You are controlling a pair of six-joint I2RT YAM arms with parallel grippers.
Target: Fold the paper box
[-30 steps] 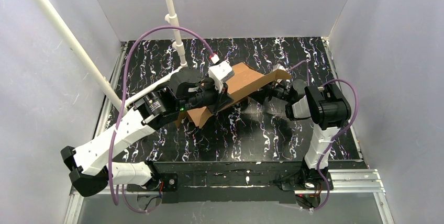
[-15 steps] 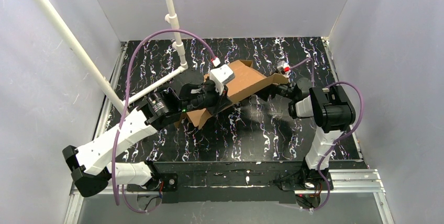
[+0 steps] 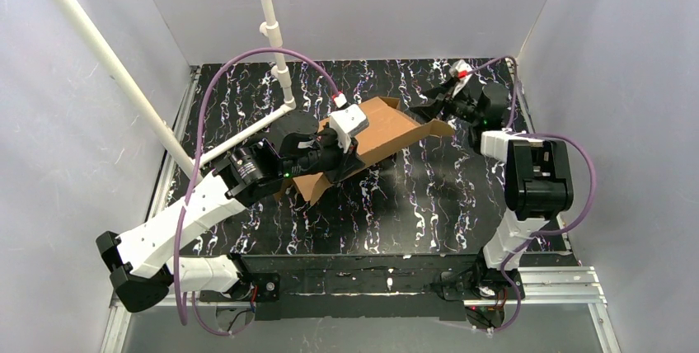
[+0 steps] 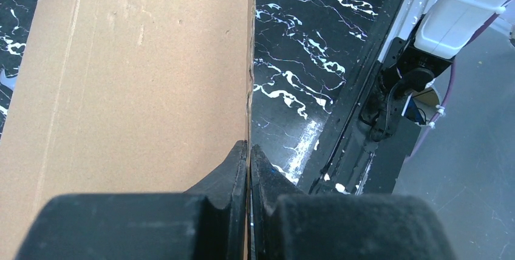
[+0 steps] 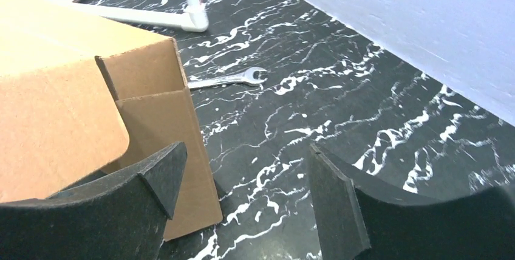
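The paper box [image 3: 387,129] is a brown cardboard sheet, partly folded and held tilted above the marbled table, in the middle of the top view. My left gripper [image 3: 349,153] is shut on its near-left edge. In the left wrist view the panel [image 4: 133,78] fills the left side and its edge runs between the shut fingers of that gripper [image 4: 249,150]. My right gripper [image 3: 437,107] is open beyond the box's far right corner, apart from it. In the right wrist view that gripper [image 5: 246,150] has only table between its fingers, and the box's corner flaps [image 5: 152,114] lie left of it.
A silver wrench [image 5: 228,79] lies on the table behind the box. A white pipe frame [image 3: 272,23] rises at the back left, with a slanted bar [image 3: 115,72] running to the left. Grey walls close in the table on three sides.
My right arm has swung away from the box's near right side toward the far right corner of the table. The left gripper keeps its hold and the box has barely moved.
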